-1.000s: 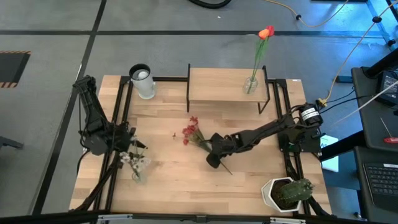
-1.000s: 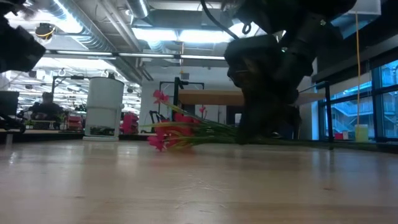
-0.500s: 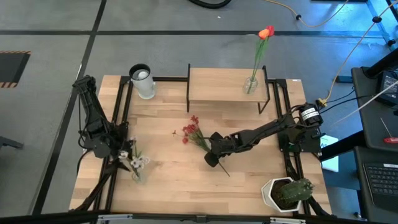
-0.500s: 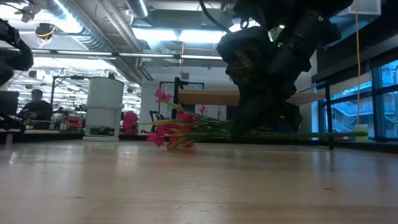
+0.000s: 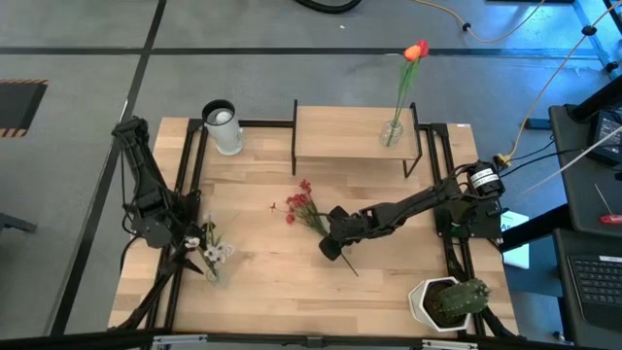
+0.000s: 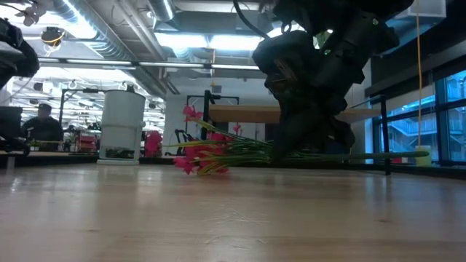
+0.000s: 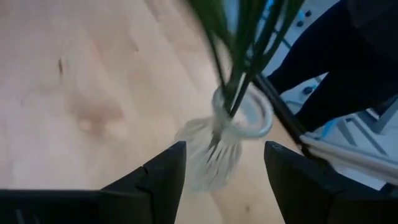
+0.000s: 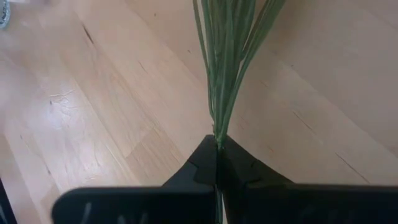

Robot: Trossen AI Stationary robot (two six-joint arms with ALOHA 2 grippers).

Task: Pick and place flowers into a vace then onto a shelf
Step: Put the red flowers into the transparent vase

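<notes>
Shelf frame, white cup block far edge; red flowers and right gripper at centre.

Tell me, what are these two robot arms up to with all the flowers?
They are sorting artificial flowers into vases. The right gripper is shut on the green stems of a red blossom bunch lying on the wooden table. The left gripper, open, sits at a small glass vase holding white blossom sprigs. On the small shelf behind, another vase already holds an orange tulip.
</notes>
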